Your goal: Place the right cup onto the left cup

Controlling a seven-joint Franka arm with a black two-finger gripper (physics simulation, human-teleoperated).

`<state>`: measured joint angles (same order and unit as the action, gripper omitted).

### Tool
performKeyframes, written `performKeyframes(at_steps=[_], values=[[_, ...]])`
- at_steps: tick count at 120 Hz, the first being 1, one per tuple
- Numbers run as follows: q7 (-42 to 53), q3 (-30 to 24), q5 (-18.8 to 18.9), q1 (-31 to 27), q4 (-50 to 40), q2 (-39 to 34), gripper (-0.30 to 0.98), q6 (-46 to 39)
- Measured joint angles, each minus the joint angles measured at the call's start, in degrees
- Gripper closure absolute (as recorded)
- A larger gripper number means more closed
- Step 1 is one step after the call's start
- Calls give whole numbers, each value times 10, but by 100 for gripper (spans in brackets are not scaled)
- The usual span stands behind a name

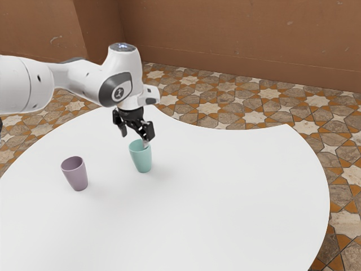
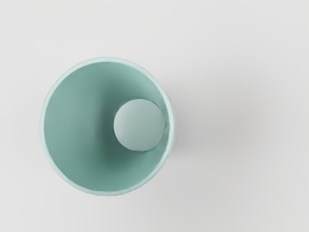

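See the green cup (image 1: 143, 162) upright on the table (image 1: 225, 192), just below the gripper (image 1: 137, 135). Have both fingers spread well open, gripping nothing. Find the purple cup (image 1: 76, 176) upright, well apart. Seem to be at the approach, ahead of the grasp. Need to align with the rim, descend, close and lift.

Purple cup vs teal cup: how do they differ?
Color: purple cup is dull mauve, teal cup is blue-green.
Position: teal cup sits under the open gripper; purple cup stands away from it.
Shared: both stand mouth up on the table, tapering toward the base.
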<state>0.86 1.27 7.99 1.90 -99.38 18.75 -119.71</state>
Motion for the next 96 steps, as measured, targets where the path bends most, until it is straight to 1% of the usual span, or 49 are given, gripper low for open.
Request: performKeyframes(at_steps=[34, 44, 61, 96], values=[[15, 10, -6, -2, 6, 45, 0, -55], [20, 10, -6, -2, 25, 64, 0, -65], [28, 9, -8, -3, 70, 101, 0, -73], [40, 9, -19, -3, 77, 126, 0, -81]])
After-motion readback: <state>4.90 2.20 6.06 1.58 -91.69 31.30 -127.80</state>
